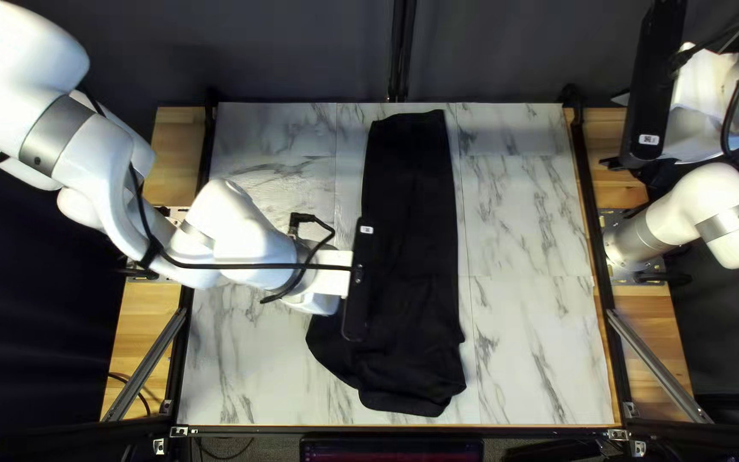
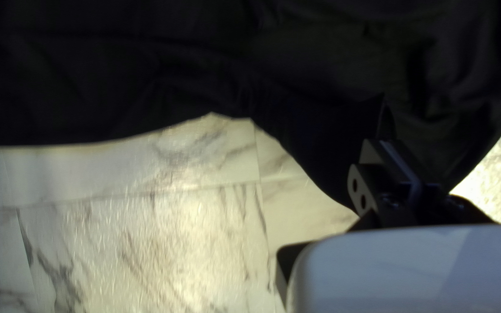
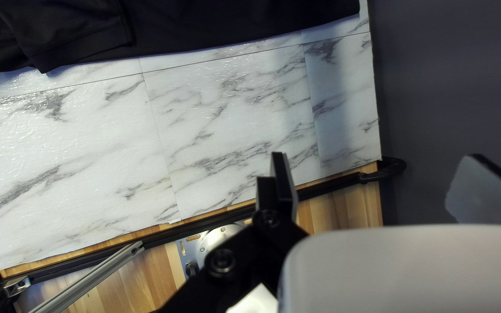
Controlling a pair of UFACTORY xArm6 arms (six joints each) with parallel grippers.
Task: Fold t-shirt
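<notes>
1. T-shirt [image 1: 412, 180]: lies lengthwise on the marble-patterned tabletop [image 1: 523, 222], as a long dark strip from near the far edge to near the near edge. A rounded bulge [image 1: 331, 346] sticks out on its left side at the near end.
2. Left gripper [image 2: 387, 145]: fingers close together, a raised ridge of cloth apparently pinched between them, at the bulge.
3. Right gripper [image 3: 387, 179]: fingers wide apart, nothing between them, off the shirt on the table's right side.
4. Step in hand, as judged: bring the bulge in over the body so the left side runs straight.
5. Method advised: lift only enough to clear the layer beneath, carry across slowly, lower flat, then release. A low, level path should limit bunching.
6. Risk: a shallow pinch may slip, or a hard pull may skew the whole strip. The right gripper could steady the body if drag appears.
7. Edges: the far part runs fairly straight; the near end is uneven, with a squared flap [image 3: 82, 43] at the right side.
8. Room: bare surface lies on both sides of the shirt. The right arm should clear the side rail [image 1: 596, 257] when coming in.
</notes>
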